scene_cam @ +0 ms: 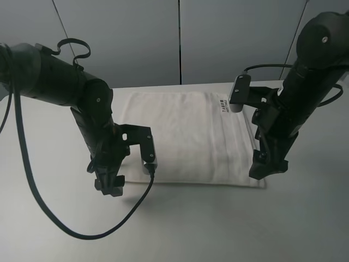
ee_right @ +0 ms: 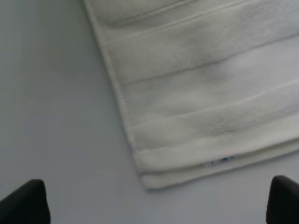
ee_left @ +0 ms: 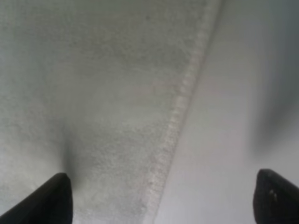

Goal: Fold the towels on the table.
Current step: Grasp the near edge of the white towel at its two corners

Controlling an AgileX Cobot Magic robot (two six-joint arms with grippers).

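The white towel [scene_cam: 185,136] lies flat on the white table [scene_cam: 218,229], with a dark-lettered label [scene_cam: 224,105] near its far right edge. My left gripper [scene_cam: 109,185] is open and empty, low over the towel's near left corner. In the left wrist view, its fingertips [ee_left: 46,200] straddle the towel's hemmed edge [ee_left: 180,107]. My right gripper [scene_cam: 265,166] is open and empty above the near right corner. The right wrist view shows that corner of the towel [ee_right: 201,93], with its woven bands and two stacked layers at the edge, between the gripper's fingertips [ee_right: 23,203].
A black cable [scene_cam: 32,191] from the left arm loops across the table in front of the towel. Grey wall panels [scene_cam: 180,38] stand behind the table's far edge. Bare tabletop surrounds the towel on the near, left and right sides.
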